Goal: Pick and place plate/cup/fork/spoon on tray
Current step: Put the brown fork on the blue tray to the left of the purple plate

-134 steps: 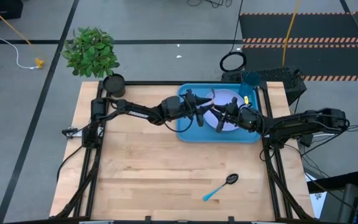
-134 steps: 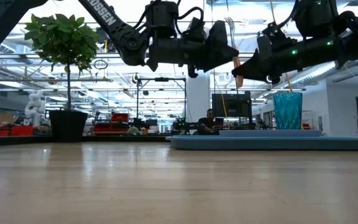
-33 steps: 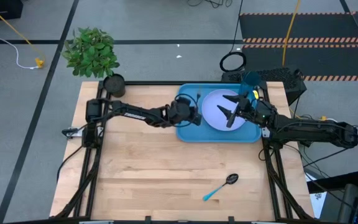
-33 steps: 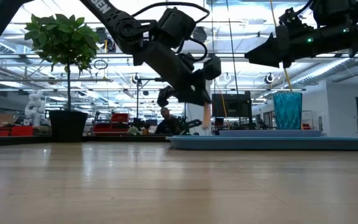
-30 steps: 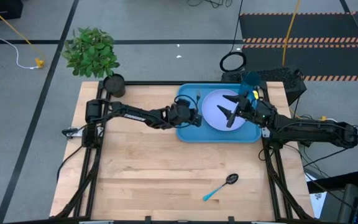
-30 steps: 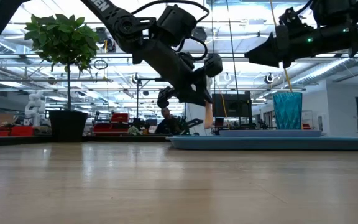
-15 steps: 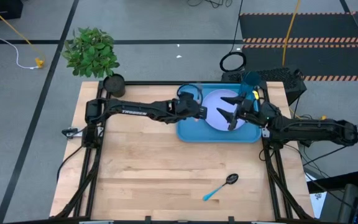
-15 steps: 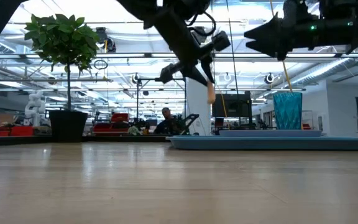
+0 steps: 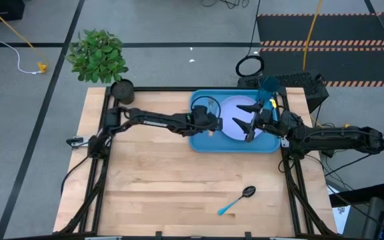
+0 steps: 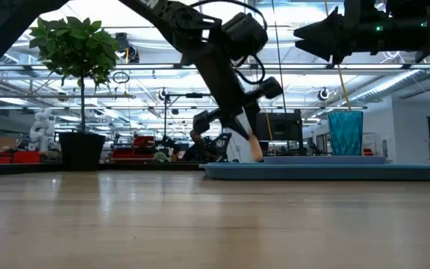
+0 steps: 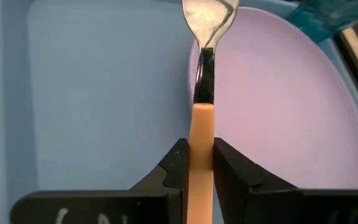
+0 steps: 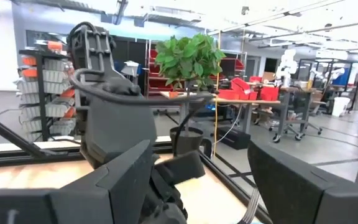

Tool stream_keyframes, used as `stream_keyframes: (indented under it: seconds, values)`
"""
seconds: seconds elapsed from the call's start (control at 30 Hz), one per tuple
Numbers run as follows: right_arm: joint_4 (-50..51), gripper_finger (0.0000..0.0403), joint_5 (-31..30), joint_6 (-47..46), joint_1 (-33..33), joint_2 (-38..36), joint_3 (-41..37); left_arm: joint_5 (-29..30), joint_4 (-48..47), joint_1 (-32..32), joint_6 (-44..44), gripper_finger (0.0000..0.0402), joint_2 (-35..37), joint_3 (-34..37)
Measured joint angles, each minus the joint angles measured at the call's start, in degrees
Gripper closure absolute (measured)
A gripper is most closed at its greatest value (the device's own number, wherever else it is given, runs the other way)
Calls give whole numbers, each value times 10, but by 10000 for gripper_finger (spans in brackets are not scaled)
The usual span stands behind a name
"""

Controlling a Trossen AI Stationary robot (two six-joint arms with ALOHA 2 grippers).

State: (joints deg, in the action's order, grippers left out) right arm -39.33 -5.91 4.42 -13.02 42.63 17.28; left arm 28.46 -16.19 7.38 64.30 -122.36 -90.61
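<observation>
My left gripper (image 9: 213, 121) is over the left part of the blue tray (image 9: 199, 143) and is shut on the fork (image 11: 202, 93). The fork has an orange handle and silver tines (image 11: 210, 15), which point ahead over the left rim of the lavender plate (image 9: 235, 110). The plate lies flat in the tray. The teal cup (image 10: 346, 133) stands at the tray's far right corner. My right gripper (image 9: 251, 125) hangs open above the plate, high above the tray in the low view (image 10: 312, 33). The blue-handled spoon (image 9: 235, 201) lies on the wood near the front edge. My left gripper pinches the fork's orange handle (image 11: 202, 134) between its two fingers, short of where the metal neck begins. The fork runs straight out ahead, in line with the fingers. In the low view it slants down toward the tray (image 10: 254, 149). Whether the tines touch the plate I cannot tell.
A potted plant (image 9: 99, 57) stands off the table's far left corner, with its black pot (image 9: 122, 90) at the corner. Bare wood lies in front of and left of the tray. People and shelves show in the room beyond the table.
My left gripper, still shut on the fork, rose over the tray's left part, shifted a little toward the plate, then came down again and tipped steeper, bringing the fork low over the tray. My right gripper has moved up a little and opened.
</observation>
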Motion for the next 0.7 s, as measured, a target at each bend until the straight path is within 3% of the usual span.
stream_keyframes:
  seconds: [0.17, 0.4, 0.7]
  values:
    - [-14, 143, -2, 8, 0, 0, 0, -46, 0, 14, 17, 350, -8, -1]
    - [-27, 143, -2, -16, 0, 0, 0, -179, -2, 53, 45, 350, -29, 0]
    - [-21, 143, 0, -22, 0, 0, 0, -220, 17, 60, 53, 350, -48, 0]
